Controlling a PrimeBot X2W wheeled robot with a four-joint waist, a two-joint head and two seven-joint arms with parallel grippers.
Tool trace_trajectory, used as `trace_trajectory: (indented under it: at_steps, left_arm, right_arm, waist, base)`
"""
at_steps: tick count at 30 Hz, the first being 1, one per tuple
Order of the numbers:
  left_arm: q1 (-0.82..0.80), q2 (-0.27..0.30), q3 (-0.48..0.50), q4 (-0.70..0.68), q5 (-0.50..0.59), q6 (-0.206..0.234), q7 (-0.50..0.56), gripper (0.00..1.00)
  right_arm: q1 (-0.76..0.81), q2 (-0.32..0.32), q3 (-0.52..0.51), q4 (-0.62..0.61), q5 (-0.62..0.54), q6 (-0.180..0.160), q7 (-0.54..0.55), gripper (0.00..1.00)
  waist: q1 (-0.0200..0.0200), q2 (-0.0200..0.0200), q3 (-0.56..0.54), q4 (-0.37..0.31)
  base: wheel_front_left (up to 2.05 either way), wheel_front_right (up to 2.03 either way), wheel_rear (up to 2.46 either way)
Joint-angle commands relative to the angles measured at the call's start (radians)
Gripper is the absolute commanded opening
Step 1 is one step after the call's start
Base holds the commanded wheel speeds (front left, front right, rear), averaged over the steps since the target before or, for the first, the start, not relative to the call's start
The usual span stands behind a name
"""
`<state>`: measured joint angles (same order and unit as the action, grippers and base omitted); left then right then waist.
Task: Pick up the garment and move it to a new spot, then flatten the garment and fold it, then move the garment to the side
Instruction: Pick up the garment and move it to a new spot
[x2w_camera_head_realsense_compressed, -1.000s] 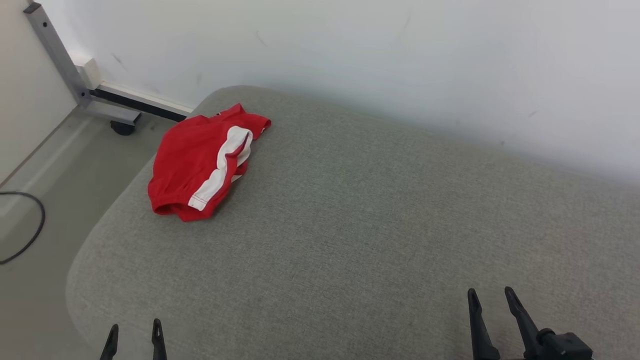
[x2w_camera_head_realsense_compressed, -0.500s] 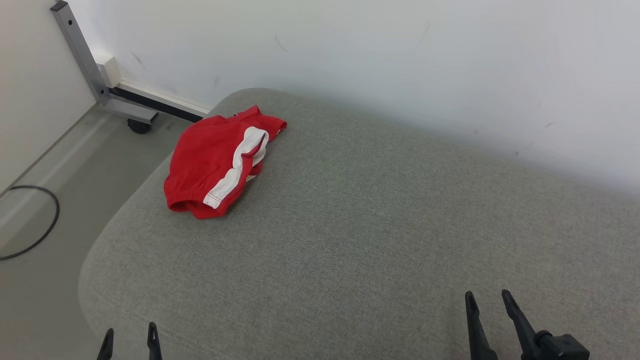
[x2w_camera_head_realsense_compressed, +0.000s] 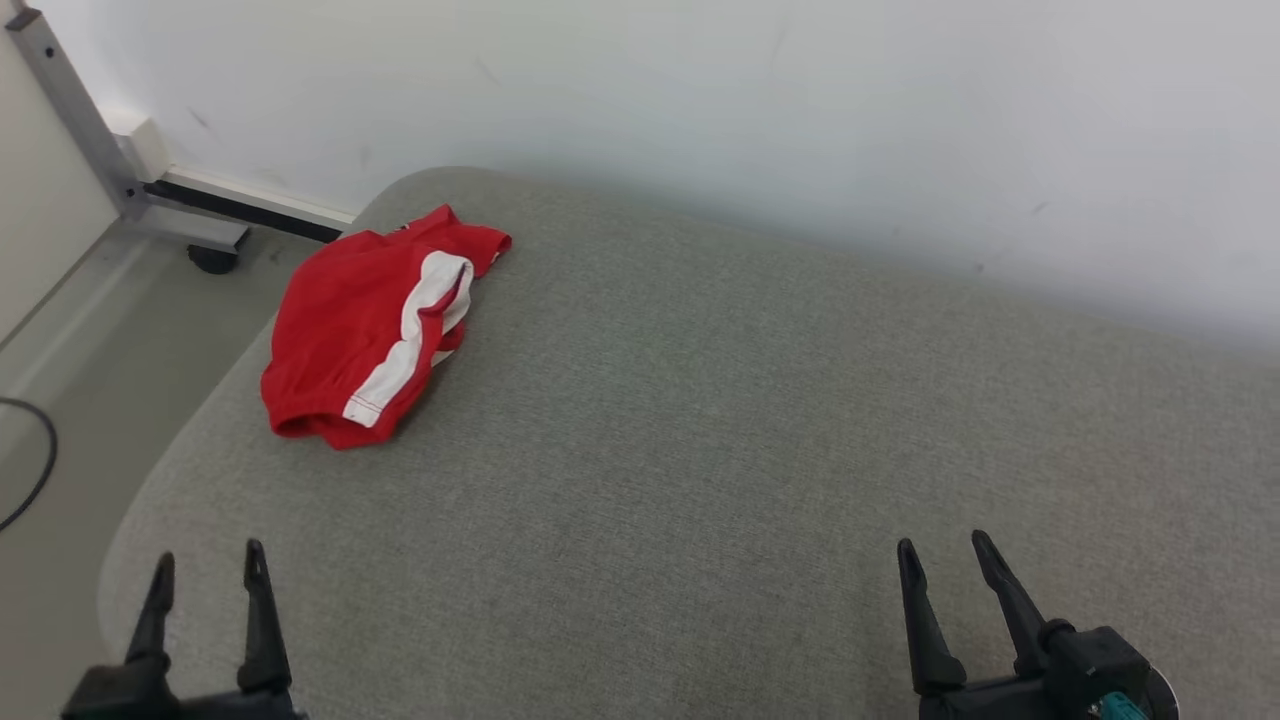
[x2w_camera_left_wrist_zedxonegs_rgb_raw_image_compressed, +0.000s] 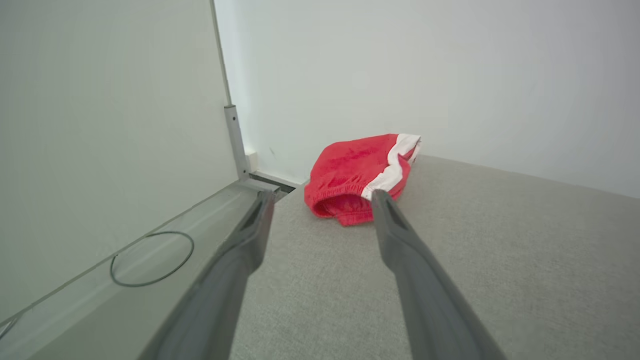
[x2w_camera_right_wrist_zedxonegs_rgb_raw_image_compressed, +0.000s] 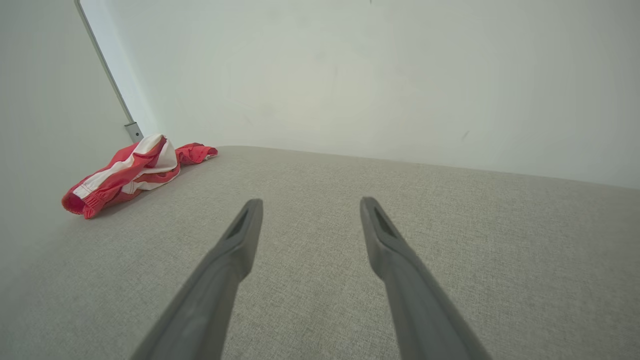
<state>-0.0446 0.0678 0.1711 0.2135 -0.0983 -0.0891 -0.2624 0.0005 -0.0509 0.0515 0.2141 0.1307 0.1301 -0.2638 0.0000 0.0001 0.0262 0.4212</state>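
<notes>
2 grippers hung over the near edge of the grey upholstered surface (x2w_camera_head_realsense_compressed: 700, 430), each with its dark fingers spread wide and nothing between them. The left gripper (x2w_camera_head_realsense_compressed: 209, 552) showed at the lower left of the head view and the right gripper (x2w_camera_head_realsense_compressed: 944, 541) at the lower right, well apart. The garment (x2w_camera_head_realsense_compressed: 370, 330), red with 1 white stripe, lay crumpled at the surface's far left corner, near its rounded edge and the white wall (x2w_camera_head_realsense_compressed: 700, 90). Neither gripper touched it. In the left wrist view it lay beyond the fingertips, its elastic hem facing the camera. Left of the surface, on the floor (x2w_camera_head_realsense_compressed: 90, 330), stood a metal post (x2w_camera_head_realsense_compressed: 60, 105) and a dark cable (x2w_camera_head_realsense_compressed: 54, 450).
</notes>
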Motion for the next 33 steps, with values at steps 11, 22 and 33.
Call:
trace_trajectory:
  at_steps: [11, 22, 33]
  left_arm:
    - [-0.291, 0.109, 0.084, 0.094, -0.059, -0.032, -0.002, 1.0]
    - [-0.526, 0.294, 0.078, 0.261, -0.122, -0.042, 0.075, 1.0]
    - [-0.664, 0.446, 0.098, 0.423, -0.18, -0.037, 0.252, 1.0]
  right_arm:
    - [-0.107, -0.006, 0.04, -0.046, -0.013, 0.001, -0.001, 1.0]
    - [-0.183, 0.001, 0.033, -0.068, 0.021, 0.001, -0.001, 1.0]
    - [-0.213, 0.002, 0.04, -0.078, 0.06, 0.001, -0.001, 1.0]
  waist:
    - [0.0, -0.0001, 0.176, -0.24]
    - [0.0, -0.0001, 0.288, -0.42]
    - [0.0, -0.0001, 0.352, -0.503]
  base:
    - [0.0, 0.0, 0.0]
    - [0.0, 0.0, 0.0]
    - [0.0, 0.0, 0.0]
